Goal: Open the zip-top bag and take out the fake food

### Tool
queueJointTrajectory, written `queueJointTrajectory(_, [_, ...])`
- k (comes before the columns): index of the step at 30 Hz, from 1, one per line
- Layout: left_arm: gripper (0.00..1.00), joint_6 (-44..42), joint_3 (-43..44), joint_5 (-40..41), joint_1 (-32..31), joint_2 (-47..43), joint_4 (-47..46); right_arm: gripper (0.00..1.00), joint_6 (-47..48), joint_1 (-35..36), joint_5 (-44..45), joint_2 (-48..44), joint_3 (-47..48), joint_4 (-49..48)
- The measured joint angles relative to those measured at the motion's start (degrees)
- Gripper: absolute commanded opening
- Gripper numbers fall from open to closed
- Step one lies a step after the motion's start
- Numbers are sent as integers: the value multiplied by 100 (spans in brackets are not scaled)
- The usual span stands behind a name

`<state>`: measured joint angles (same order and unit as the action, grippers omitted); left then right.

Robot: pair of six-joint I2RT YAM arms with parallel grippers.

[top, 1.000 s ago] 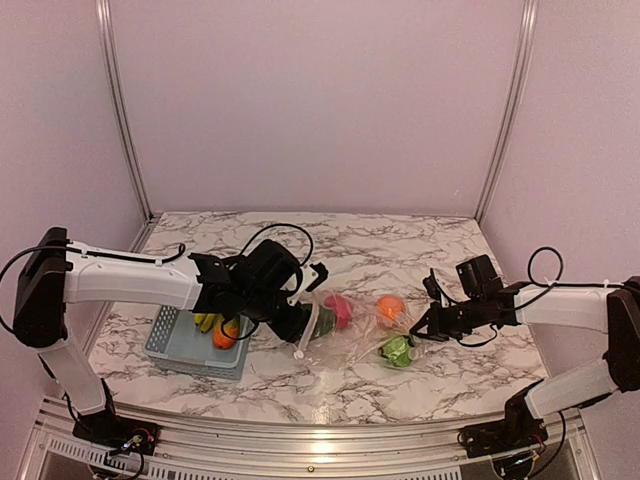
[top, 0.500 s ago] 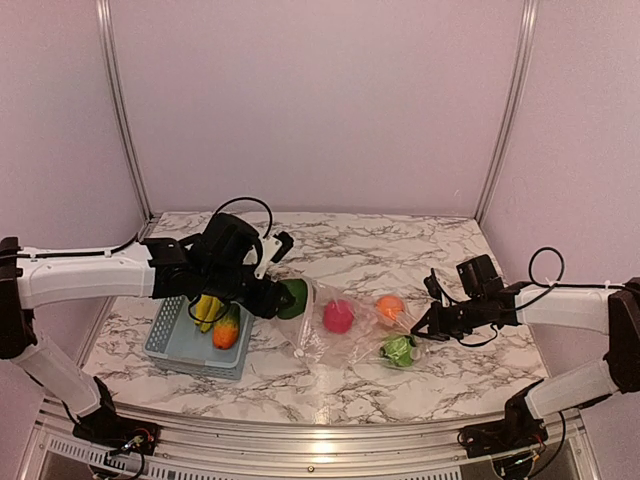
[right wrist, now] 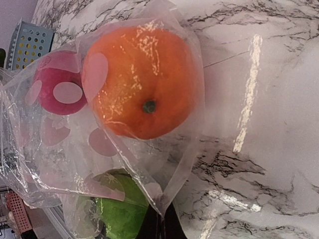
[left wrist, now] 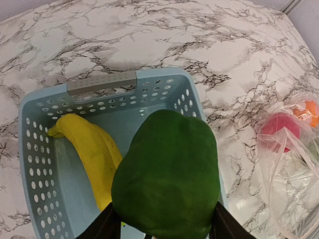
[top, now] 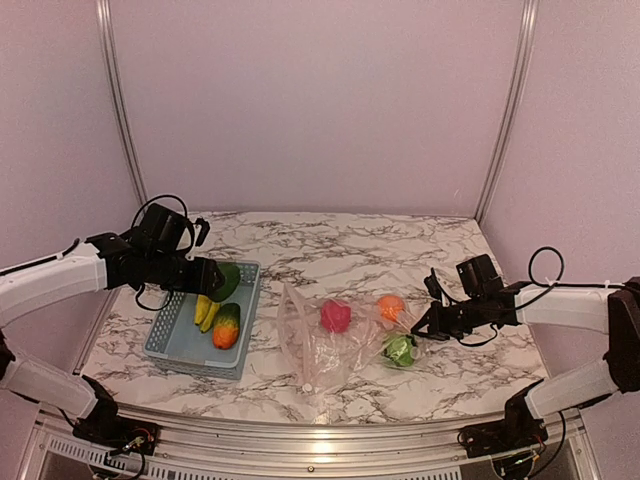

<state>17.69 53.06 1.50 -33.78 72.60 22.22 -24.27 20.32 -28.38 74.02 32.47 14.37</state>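
Observation:
The clear zip-top bag [top: 330, 340] lies on the marble table with a red fruit [top: 335, 316], an orange [top: 390, 306] and a striped green ball [top: 398, 349] inside. My left gripper [top: 212, 280] is shut on the green pepper [left wrist: 167, 174] and holds it over the blue basket [left wrist: 99, 82]. The basket holds a yellow banana [left wrist: 89, 149] and an orange-green piece [top: 226, 328]. My right gripper [top: 420, 328] is shut on a corner of the bag [right wrist: 167, 199], next to the orange [right wrist: 142, 82] and the green ball [right wrist: 119, 214].
The light blue perforated basket [top: 180, 350] stands at the left of the table. Metal frame posts rise at the back corners. A rail runs along the near table edge.
My left gripper has drawn the green pepper out of the bag and carried it left, over the basket. The bag mouth has slumped down. The right arm has not moved.

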Motion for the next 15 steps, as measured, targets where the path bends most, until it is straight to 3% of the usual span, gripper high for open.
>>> queueJointTrajectory(3, [58,125,9,52,160,243,20,0,2,0,-2,22,26,0])
queueJointTrajectory(9, [88,262,328,122,195,1062,197,0,4,0,-48,39,39,-4])
queueJointTrajectory(15, [92,256,251,-166,205,789,52,0,0,0,-98,33,39,-15])
